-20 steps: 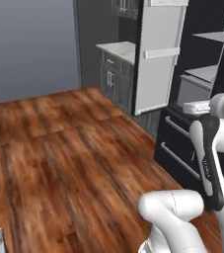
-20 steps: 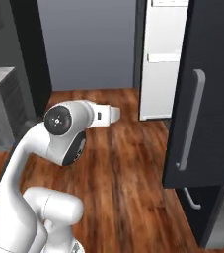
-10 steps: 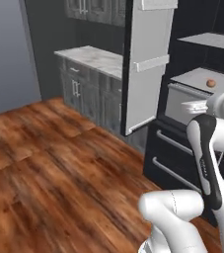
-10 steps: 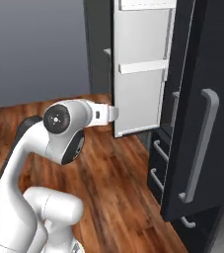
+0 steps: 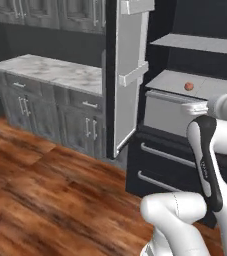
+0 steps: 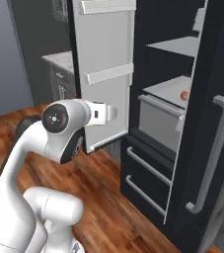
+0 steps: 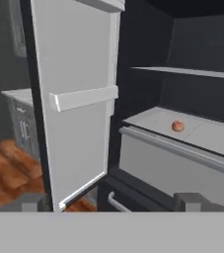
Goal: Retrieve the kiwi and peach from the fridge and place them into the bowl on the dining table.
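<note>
Hand view crops the fridge at right, peach right of centre on its shelf; gripper wide apart, empty.

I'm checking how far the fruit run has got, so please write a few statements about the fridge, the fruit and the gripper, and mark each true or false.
1. The fridge stands open, its left door swung out. True.
2. The peach sits in the bottom drawer. False: it lies on a grey shelf above the drawers.
3. The gripper is closed on the peach. False: it is open, holds nothing and is well short of the fruit.
4. A marble-topped counter stands left of the fridge. True.
</note>
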Tool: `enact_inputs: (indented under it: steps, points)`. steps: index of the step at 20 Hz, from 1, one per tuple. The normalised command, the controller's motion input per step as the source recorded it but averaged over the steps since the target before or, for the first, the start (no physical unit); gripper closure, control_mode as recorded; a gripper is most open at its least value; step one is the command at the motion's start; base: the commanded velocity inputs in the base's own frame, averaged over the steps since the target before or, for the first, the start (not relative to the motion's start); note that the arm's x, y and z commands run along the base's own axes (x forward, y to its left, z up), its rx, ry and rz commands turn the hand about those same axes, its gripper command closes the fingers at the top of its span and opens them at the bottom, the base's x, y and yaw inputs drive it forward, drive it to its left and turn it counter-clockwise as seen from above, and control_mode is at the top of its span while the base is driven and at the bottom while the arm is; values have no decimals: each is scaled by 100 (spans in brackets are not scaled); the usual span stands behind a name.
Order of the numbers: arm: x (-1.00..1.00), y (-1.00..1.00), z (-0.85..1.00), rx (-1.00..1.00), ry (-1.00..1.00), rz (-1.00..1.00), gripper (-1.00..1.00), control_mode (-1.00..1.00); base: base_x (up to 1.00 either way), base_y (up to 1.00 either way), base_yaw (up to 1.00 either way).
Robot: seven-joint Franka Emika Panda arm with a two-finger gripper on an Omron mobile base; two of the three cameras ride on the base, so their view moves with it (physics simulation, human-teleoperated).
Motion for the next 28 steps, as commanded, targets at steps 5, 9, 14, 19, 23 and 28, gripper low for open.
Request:
enact_inputs:
  steps: [5, 9, 14, 19, 23, 28]
  points:
    - [0, 0, 0, 0, 0, 0, -100, 100, 59, 13, -54]
    - [0, 0, 0, 0, 0, 0, -100, 100, 58, 13, -54]
    - [0, 0, 0, 0, 0, 0, -100, 100, 64, 22, -52]
    - [0, 0, 0, 0, 0, 0, -100, 100, 69, 41, -51]
    - [0, 0, 0, 0, 0, 0, -100, 100, 74, 82, -42]
    - [0, 0, 0, 0, 0, 0, -100, 100, 59, 56, -27]
